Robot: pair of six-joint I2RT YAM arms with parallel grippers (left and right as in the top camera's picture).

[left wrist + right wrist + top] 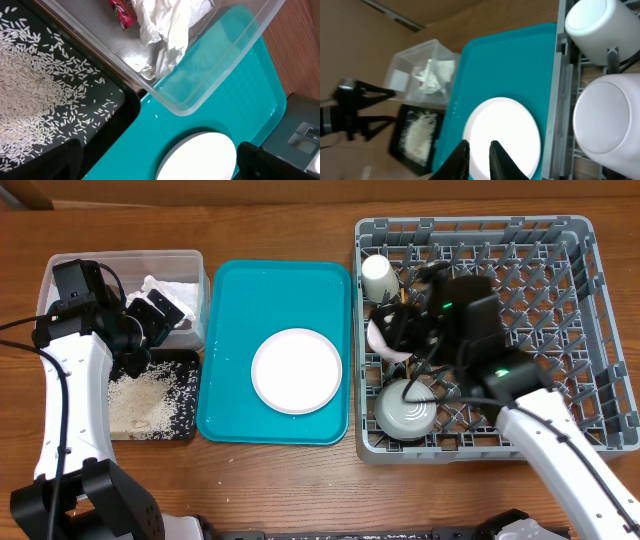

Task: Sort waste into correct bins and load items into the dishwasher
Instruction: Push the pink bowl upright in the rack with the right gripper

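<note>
Two trays, a tub and a rack share a brown wooden table [300,220] with plain grain; nothing of the room shows beyond its edges. At the far left stands the clear tub [120,265], holding crumpled napkins [167,25] and a red wrapper [122,12]. Just near of it, touching its wall, lies the black tray [190,395] with a heap of rice [30,85] and scattered grains around it. The teal tray [275,290] sits in the middle, and the round plate [297,370] lies flat on it, looking white. On the right is the grey rack [560,310]; at its left side a cup [378,275] stands mouth down, one bowl [607,117] sits just near of it, and another bowl [407,408] lies upside down at the near corner.

The left gripper [159,145] hangs over the seam between tub and black tray, fingers spread wide and empty. The right gripper [479,145] hovers over the rack's left part, fingers drawn almost together on nothing.
</note>
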